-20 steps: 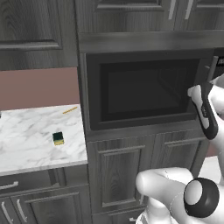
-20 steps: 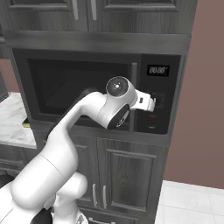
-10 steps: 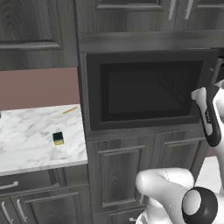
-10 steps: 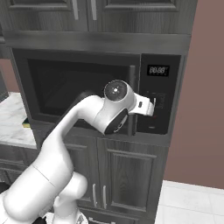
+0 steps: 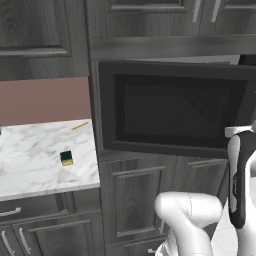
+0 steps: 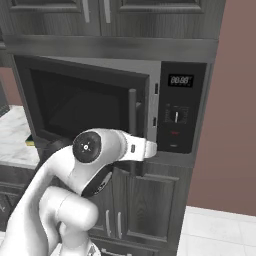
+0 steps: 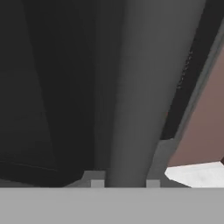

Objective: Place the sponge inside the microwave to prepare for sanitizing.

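Observation:
The microwave (image 6: 85, 100) is built in between dark cabinets, and its black glass door (image 5: 170, 112) stands slightly ajar. My gripper (image 7: 124, 183) is shut on the door's vertical bar handle (image 7: 140, 87), which runs up between the two fingertips; in the right base view the gripper (image 6: 142, 150) sits at the lower end of the handle (image 6: 132, 115). The sponge (image 5: 66, 158), dark green over yellow, lies on the marble counter (image 5: 30, 170) to the left of the microwave, far from the gripper. A sliver of the sponge (image 6: 30, 142) shows at the counter's edge.
A thin yellow-orange stick (image 5: 79, 126) lies at the back of the counter. The black control panel (image 6: 178, 107) is right of the door. Dark cabinet doors (image 5: 132, 195) stand below the microwave, and a brown wall (image 6: 230, 125) rises on the right.
The microwave door has swung from closed to slightly ajar. My arm has drawn back toward the base and lower, with the gripper still on the handle.

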Robot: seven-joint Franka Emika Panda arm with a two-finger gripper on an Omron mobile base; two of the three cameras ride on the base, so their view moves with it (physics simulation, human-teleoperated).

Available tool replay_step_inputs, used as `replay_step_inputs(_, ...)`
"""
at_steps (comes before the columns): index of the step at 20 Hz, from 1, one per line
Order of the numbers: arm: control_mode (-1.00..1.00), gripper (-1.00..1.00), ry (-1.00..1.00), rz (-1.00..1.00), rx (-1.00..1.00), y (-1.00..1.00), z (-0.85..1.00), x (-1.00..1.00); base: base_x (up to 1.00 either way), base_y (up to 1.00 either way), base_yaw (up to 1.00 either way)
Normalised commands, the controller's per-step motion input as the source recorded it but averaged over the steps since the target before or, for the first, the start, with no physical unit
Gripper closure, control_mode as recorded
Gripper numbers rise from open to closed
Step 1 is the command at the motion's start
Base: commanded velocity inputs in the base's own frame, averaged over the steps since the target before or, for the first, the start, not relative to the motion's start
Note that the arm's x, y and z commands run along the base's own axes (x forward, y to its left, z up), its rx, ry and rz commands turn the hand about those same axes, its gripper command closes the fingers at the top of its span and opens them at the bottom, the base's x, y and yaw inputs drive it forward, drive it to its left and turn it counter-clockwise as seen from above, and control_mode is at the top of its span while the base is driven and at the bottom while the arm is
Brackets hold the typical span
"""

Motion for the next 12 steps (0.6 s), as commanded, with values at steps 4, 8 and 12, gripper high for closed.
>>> replay_step_inputs(4, -1.00, 1.00, -0.02, -0.11, -0.21, 0.68, -0.01, -1.00, 0.00, 0.00, 0.00)
replay_step_inputs(8, -1.00, 1.00, 0.00, -0.14, -0.20, 0.65, 0.00, -1.00, 0.00, 0.00, 0.00)
replay_step_inputs(12, -1.00, 1.00, -0.16, -0.14, -0.08, 0.66, -0.28, -1.00, 0.00, 0.00, 0.00)
